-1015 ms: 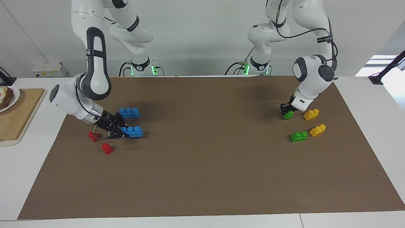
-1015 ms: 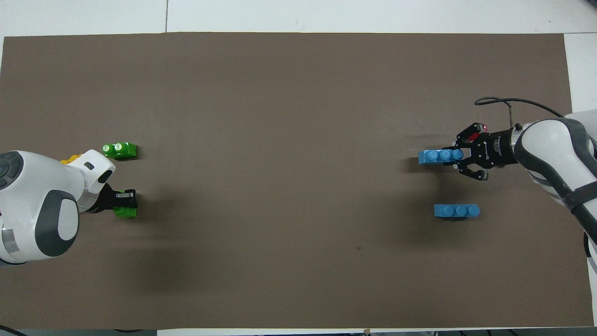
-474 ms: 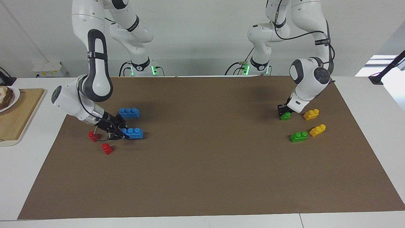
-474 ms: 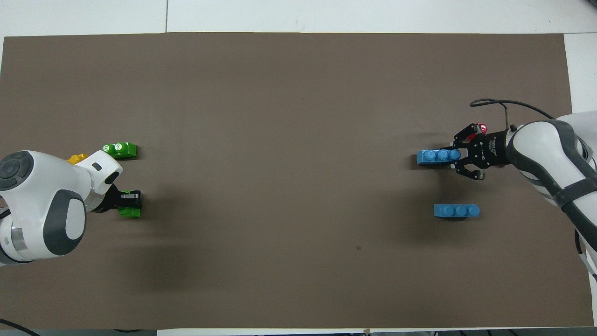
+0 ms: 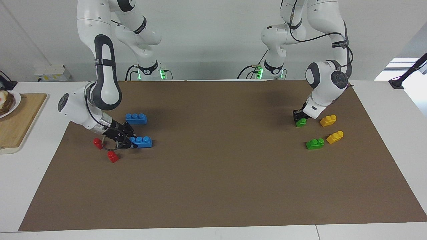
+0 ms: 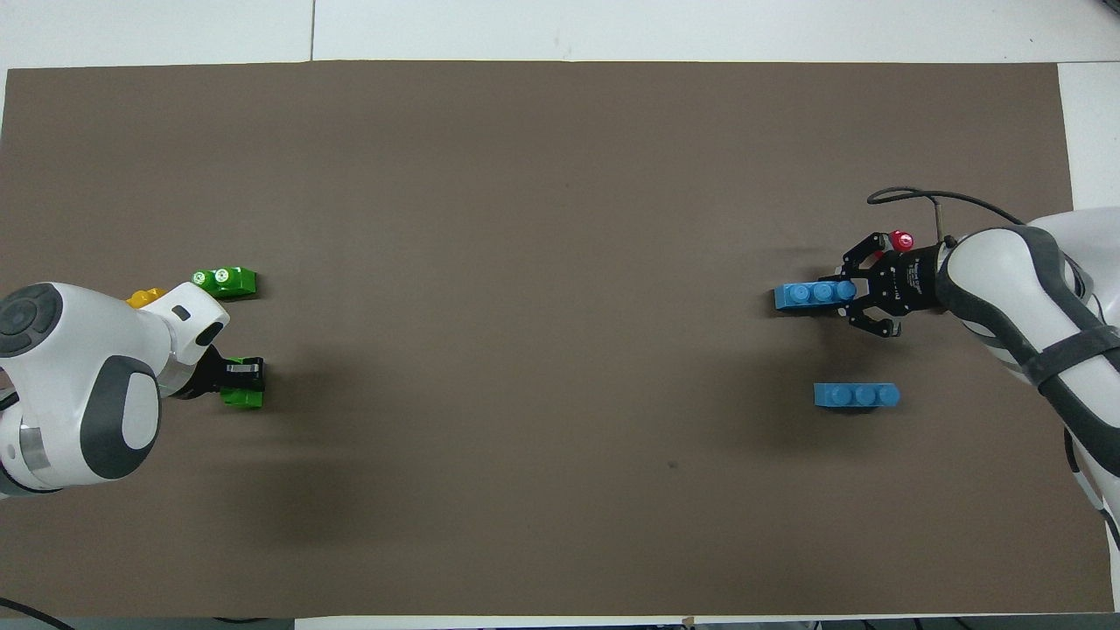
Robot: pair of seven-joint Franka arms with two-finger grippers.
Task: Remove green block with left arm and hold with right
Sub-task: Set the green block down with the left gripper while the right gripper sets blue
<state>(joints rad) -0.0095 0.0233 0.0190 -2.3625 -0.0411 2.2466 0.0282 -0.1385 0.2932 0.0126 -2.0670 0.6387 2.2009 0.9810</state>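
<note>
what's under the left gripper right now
The left gripper is shut on a green block that sits on the brown mat. Only the block's outer end shows; the fingers cover the rest, so its studs can't be seen.

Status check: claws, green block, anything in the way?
Left claw shut on green block. Right claw shut on blue brick. Nothing in the way.

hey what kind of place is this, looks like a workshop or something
Probably a robotics lab: two Franka arms mounted at a white table covered by a brown mat, with toy bricks laid out, such as a green block, as for a manipulation trial.
</note>
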